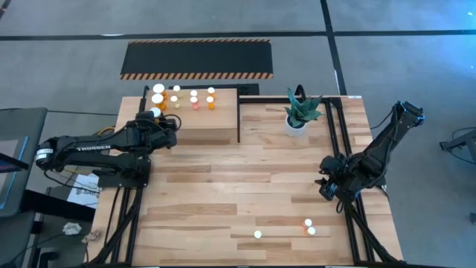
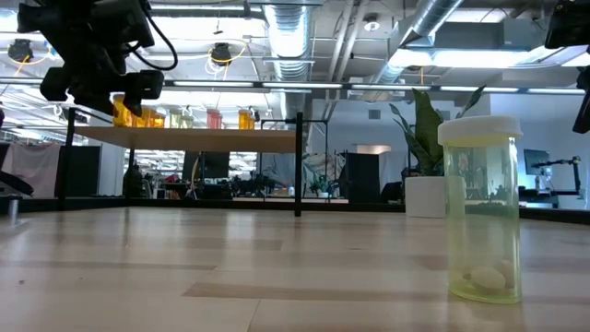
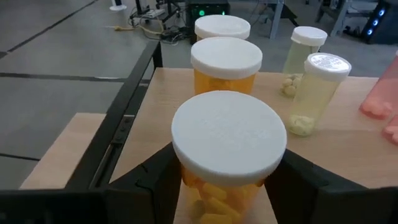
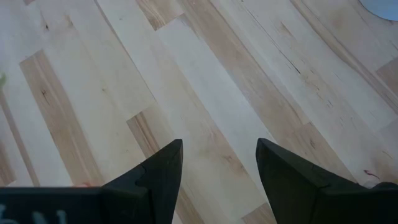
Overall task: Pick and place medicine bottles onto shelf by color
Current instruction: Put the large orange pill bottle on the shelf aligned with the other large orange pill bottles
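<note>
Shelf (image 1: 195, 125) edge, left pincer (image 3: 219, 186) around orange bottle (image 3: 227, 155).

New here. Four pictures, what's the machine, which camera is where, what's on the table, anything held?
Two dark robot arms work at a wooden table. One camera looks down from above, one sits at table height, and one rides on each wrist.

The left gripper is at the shelf, its fingers on either side of an orange bottle, in line with two more orange ones; yellowish and pink bottles stand beside them. Whether it grips or is letting go is unclear.

The right gripper is open and empty over bare wood. Three bottles remain near the table's front edge, and a potted plant stands beside the shelf.
</note>
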`<control>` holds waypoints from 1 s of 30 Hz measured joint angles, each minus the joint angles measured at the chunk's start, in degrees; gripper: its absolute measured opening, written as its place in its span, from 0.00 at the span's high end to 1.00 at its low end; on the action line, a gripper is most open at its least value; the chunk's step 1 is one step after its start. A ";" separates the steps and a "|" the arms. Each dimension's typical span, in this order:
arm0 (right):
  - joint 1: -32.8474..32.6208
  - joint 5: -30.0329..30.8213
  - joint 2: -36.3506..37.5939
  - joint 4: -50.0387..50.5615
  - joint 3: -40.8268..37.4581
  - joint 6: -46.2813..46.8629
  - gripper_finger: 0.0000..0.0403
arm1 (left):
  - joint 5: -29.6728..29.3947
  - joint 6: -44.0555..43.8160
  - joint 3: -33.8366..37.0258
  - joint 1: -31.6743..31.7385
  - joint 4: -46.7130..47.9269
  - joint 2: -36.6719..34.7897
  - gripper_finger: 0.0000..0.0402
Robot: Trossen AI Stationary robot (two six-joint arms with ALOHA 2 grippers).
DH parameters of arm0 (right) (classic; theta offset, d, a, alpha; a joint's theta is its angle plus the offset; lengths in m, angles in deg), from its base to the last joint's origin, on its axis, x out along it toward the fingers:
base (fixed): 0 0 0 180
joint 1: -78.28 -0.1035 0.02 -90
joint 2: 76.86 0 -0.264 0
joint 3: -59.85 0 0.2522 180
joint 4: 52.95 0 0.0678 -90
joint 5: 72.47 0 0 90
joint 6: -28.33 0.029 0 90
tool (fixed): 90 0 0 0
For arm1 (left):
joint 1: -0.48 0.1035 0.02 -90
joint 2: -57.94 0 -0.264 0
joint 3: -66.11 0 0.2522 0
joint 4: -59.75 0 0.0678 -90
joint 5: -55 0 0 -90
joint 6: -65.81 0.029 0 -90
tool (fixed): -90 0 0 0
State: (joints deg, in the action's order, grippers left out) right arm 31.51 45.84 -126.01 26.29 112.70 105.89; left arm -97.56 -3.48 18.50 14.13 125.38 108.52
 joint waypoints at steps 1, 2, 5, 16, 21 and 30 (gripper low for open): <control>0.00 0.00 -0.01 0.00 0.00 0.02 0.44 | 0.20 -0.03 0.02 0.00 -0.15 0.00 0.53; 0.01 0.01 0.00 -0.02 0.00 0.01 0.44 | 1.94 -0.04 0.07 0.01 -0.17 0.01 0.51; 0.02 0.00 -0.01 -0.02 0.00 0.01 0.44 | 5.36 -0.30 0.48 -0.09 0.10 0.34 0.47; 0.00 0.02 -0.02 -0.26 0.00 0.01 0.44 | 2.54 0.10 0.00 -0.22 -0.30 -1.64 0.45; 0.02 0.01 0.00 -0.36 0.00 0.00 0.44 | 1.60 0.55 -0.01 -0.20 -0.31 -3.47 0.45; 0.02 0.01 -0.02 -0.45 0.00 0.00 0.44 | 0.30 3.38 -0.06 -0.22 -2.02 -6.67 0.40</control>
State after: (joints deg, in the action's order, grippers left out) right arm 31.54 45.85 -126.03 25.84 112.70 105.89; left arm -97.27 -0.10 18.44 13.91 123.36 101.85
